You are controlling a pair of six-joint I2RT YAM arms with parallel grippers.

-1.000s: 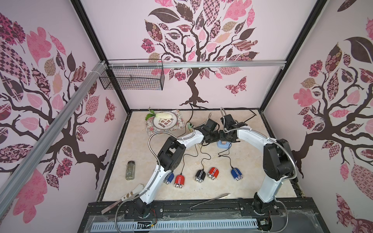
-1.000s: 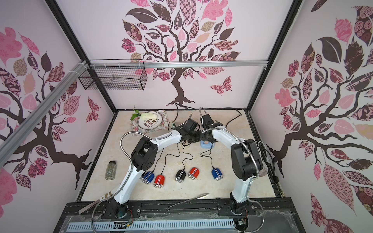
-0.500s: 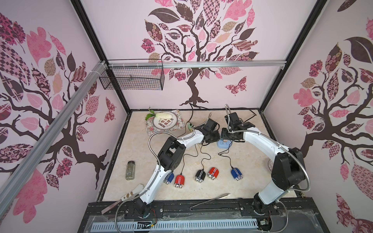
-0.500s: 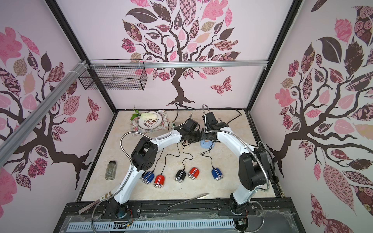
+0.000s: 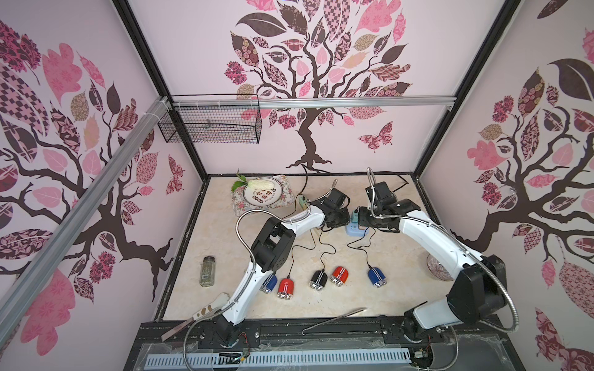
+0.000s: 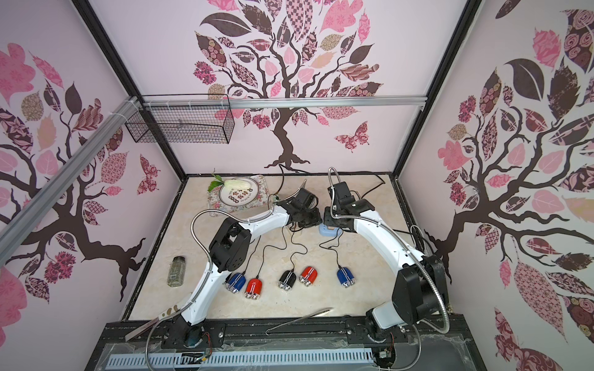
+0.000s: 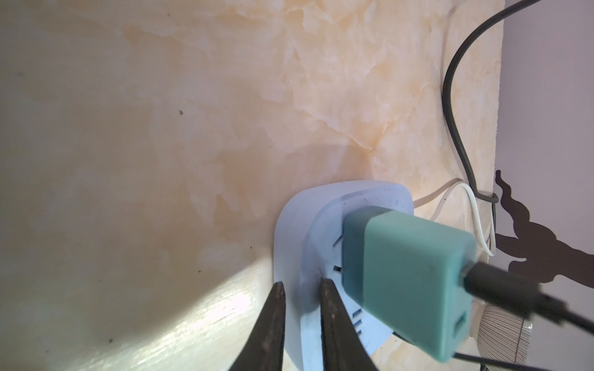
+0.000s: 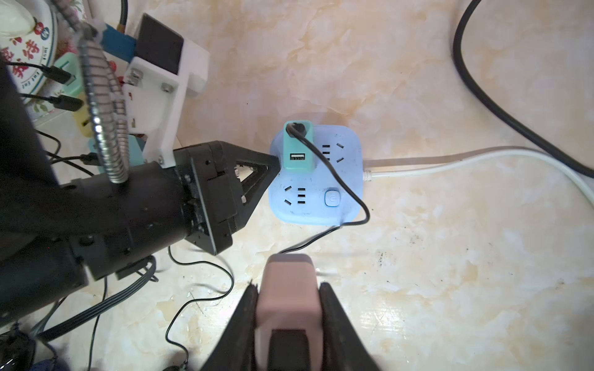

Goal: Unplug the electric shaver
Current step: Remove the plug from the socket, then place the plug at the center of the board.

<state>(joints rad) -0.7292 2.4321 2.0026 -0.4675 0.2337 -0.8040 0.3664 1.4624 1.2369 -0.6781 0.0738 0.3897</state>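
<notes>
1. The right gripper [image 8: 288,287] is clamped on a pink plug [image 8: 287,308], one finger on each side of it.
2. The pink plug is out of the strip [image 8: 321,192] and held above the table [image 5: 212,237], near the strip's front edge. A black connector sits in its rear end.
3. The left gripper [image 8: 273,162] has its jaws drawn narrow on the strip's rim. In the left wrist view one fingertip [image 7: 324,289] rests on the strip's top face and the other lies just outside the edge.
4. A teal plug [image 8: 297,147] stands seated in the strip beside the left fingertips, with a black cord [image 8: 350,192] looping from it over the strip to the table.
5. Five shavers lie in a row near the front in a top view: blue [image 5: 269,283], red [image 5: 287,288], black [image 5: 319,278], red [image 5: 339,275] and blue [image 5: 376,277]. Thin black cords run back from them toward the grippers.
6. Which shaver the pink plug belongs to is hard to trace, since the cords cross under the arms.
</notes>
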